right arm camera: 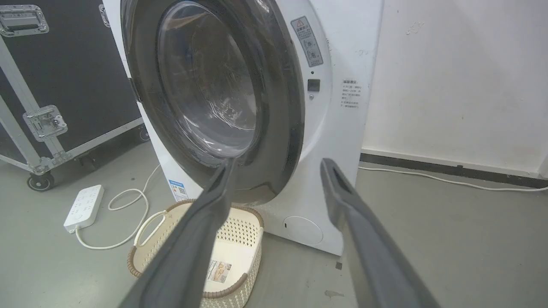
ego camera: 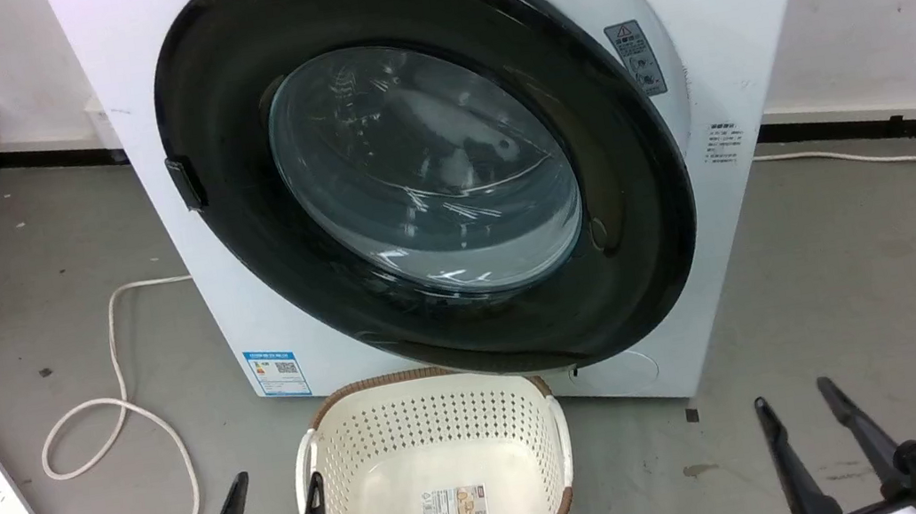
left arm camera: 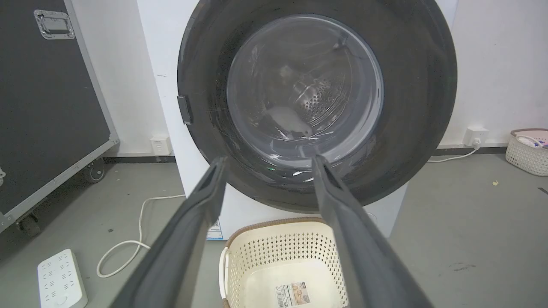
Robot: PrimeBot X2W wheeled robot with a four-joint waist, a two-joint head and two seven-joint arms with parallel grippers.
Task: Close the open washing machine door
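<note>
Washing machine door ajar, centre frame, rt edge standing off washing machine. Left gripper, right gripper at bottom edge, jaws apart, empty. Risk: slipping on glass from off-centre push, no latch; snagging on basket below.

The door has a glossy black plastic frame and a smooth, clear glass bowl that shows reflections. The washer body is smooth white with a slight sheen. The basket is cream perforated plastic with a brown woven-look rim. The floor is matt grey and stained. The fingers are matt dark grey. The case has black panels with metal edging.
</note>
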